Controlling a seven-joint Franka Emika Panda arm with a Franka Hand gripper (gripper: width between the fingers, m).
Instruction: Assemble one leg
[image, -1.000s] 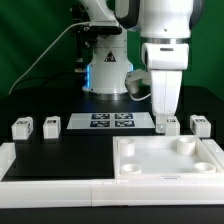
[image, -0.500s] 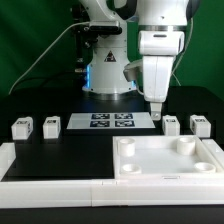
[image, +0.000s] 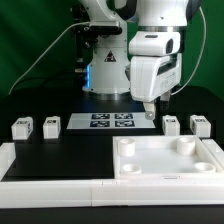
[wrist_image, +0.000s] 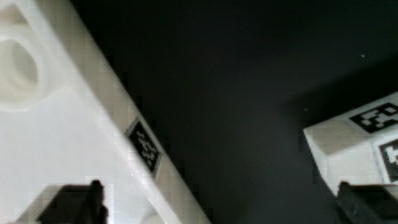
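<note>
Four small white legs with square tags stand in a row on the black table: two at the exterior view's left (image: 20, 127) (image: 52, 124) and two at its right (image: 171, 124) (image: 200, 125). My gripper (image: 150, 108) hangs above the table, just left of and above the nearer right leg. In the wrist view my gripper (wrist_image: 219, 205) is open and empty, with dark fingertips (wrist_image: 71, 205) far apart. A leg (wrist_image: 365, 135) shows to one side there.
The large white tray-like piece (image: 125, 165) with corner recesses lies at the front right; its tagged wall shows in the wrist view (wrist_image: 146, 145). The marker board (image: 112, 121) lies between the leg pairs. A white rail (image: 50, 185) borders the table front. The robot base stands behind.
My gripper has risen from table level beside the right legs and turned. It holds nothing. The legs have not moved.
</note>
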